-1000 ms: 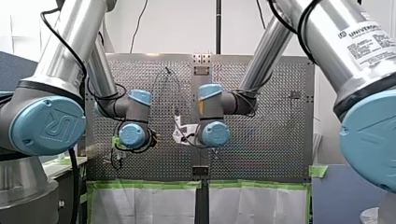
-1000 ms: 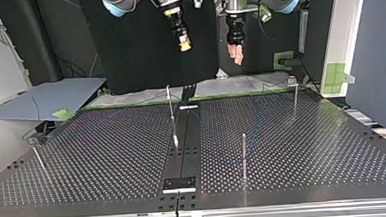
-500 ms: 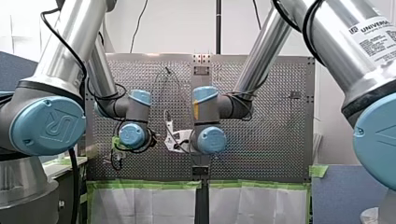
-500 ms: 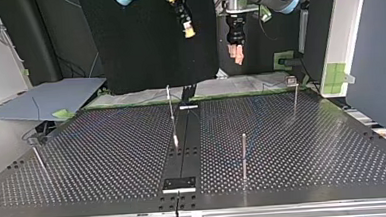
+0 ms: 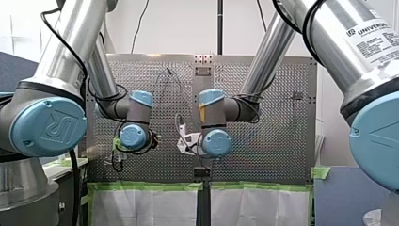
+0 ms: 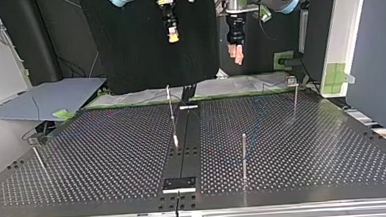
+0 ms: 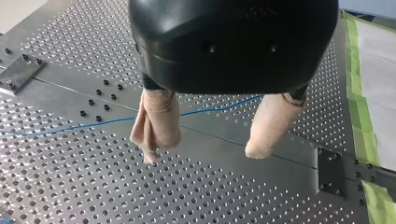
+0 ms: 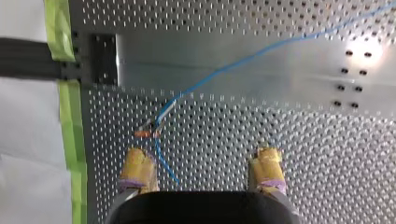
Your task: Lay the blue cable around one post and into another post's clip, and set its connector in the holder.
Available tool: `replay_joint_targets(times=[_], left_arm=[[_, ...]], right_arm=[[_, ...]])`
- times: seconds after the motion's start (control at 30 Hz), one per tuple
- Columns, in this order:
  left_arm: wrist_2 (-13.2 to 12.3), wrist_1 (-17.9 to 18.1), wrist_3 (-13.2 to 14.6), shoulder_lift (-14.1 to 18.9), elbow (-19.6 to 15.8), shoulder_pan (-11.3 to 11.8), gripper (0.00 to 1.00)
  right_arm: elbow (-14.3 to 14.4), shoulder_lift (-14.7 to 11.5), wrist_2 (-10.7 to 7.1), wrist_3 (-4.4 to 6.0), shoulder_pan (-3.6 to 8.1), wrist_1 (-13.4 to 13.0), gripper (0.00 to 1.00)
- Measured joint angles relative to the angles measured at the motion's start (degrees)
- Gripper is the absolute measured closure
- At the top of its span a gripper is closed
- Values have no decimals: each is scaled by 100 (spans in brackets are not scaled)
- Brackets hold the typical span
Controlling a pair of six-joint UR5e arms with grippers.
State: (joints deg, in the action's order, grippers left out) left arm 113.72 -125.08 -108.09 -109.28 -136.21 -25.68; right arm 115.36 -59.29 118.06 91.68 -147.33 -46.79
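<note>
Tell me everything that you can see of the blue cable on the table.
The blue cable is thin and flexible, with a smooth blue jacket. It is caught at the clip on top of a post and runs on over the perforated table, and neither gripper holds it. In the right wrist view it crosses the plain metal strip, shows a short pale piece, bends sharply beside a small orange part, and runs on between the fingers of the open right gripper, nearer one of them. In the left wrist view it passes under the open left gripper.
</note>
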Motion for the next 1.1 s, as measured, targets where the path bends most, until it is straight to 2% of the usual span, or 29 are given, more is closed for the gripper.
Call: replay_joint_targets(times=[0.13, 0.73, 1.1], left_arm=[[2, -4, -2, 1, 0, -1, 2], [-6, 20, -59, 0, 0, 19, 2], [-12, 44, -63, 0, 0, 25, 2]], right_arm=[[1, 0, 113, -36, 18, 49, 1], [1, 0, 104, -308, 84, 232, 1], [1, -1, 104, -333, 95, 222, 1]])
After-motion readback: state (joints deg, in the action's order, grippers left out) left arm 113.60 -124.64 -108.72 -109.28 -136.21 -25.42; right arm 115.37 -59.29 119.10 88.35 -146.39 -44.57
